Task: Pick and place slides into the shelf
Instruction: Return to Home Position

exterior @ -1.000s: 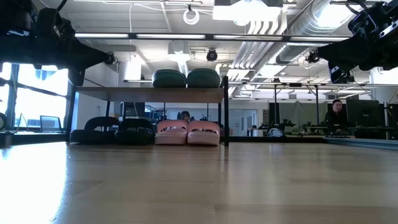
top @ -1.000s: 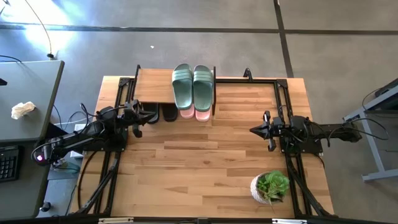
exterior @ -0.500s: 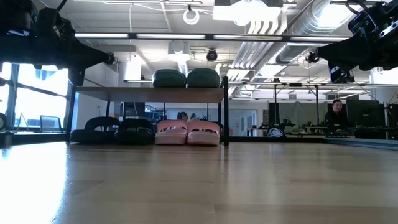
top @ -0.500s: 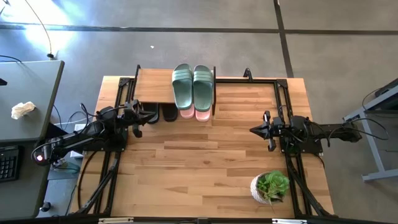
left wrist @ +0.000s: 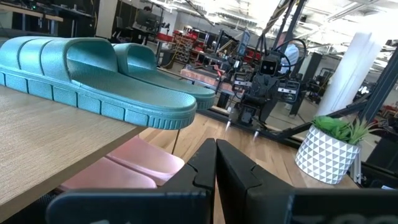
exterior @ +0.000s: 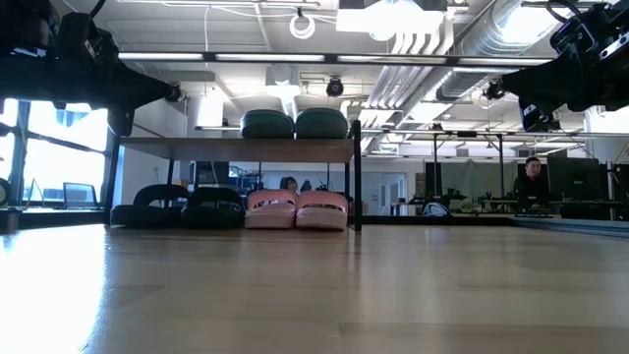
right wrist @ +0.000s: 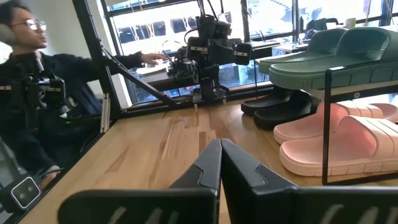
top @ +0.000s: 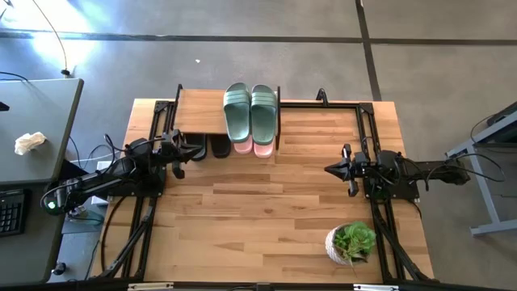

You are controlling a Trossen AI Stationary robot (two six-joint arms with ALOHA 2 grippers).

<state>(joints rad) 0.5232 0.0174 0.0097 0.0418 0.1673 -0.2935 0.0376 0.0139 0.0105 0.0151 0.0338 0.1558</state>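
The slides (top: 250, 111) fill the shelf (top: 199, 121) at upper centre. The left pincer (top: 179, 150) and right pincer (top: 331, 169), pinched empty, seem parked; only homing remains.

Your wood-plank, black-framed shelf (top: 198, 121) sits at eleven o'clock on the wooden table (top: 266, 210): sage green slides (top: 250, 109) on top, pale pink slides (top: 253, 148) beneath, black slides (top: 208, 148) at their nine o'clock.

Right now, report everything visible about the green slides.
The green slides are a sage-green pair in a matte, rubbery-looking material, each with a wide ribbed strap and a ridged sole edge. They lie flat, soles down, side by side on the shelf, at the right end of its wooden top, slightly overhanging its front edge, directly above the pink slides. Nothing rests on them.
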